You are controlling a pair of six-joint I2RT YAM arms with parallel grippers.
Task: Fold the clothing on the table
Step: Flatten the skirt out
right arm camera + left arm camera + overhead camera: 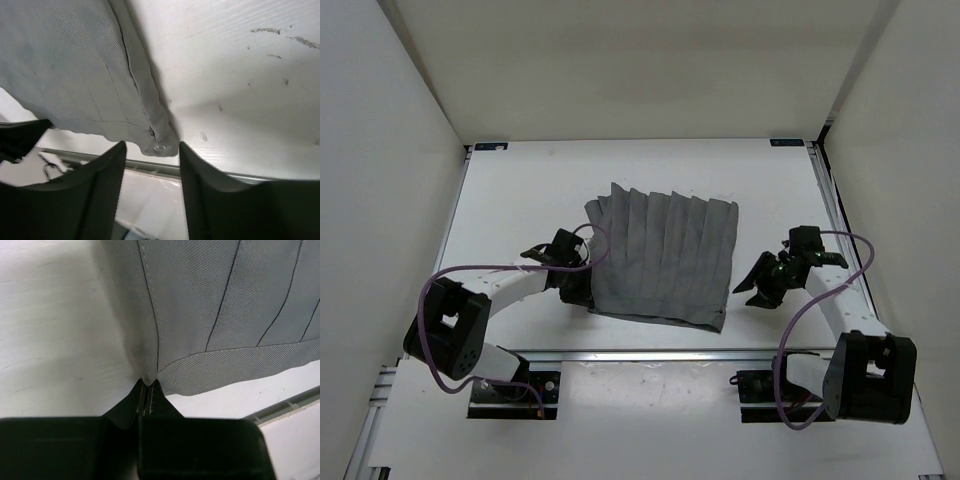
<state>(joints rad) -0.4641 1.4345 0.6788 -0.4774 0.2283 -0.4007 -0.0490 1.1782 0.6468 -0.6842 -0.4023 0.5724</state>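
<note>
The grey pleated clothing (665, 260) lies spread flat in the middle of the white table (520, 190). My left gripper (582, 290) is at its near left corner. In the left wrist view the gripper (148, 383) is shut on that corner of the clothing (225, 305), pinching the fabric between the tips. My right gripper (752, 288) is just right of the near right corner. In the right wrist view it (151, 145) stands open, and the crumpled corner of the clothing (161, 142) lies loose just beyond the tips, touched by neither finger.
A silver rail (650, 355) runs along the table's near edge, close under both grippers, and shows as the rail (150, 167) in the right wrist view. White walls enclose the table on three sides. Bare table (790, 190) lies right of the clothing.
</note>
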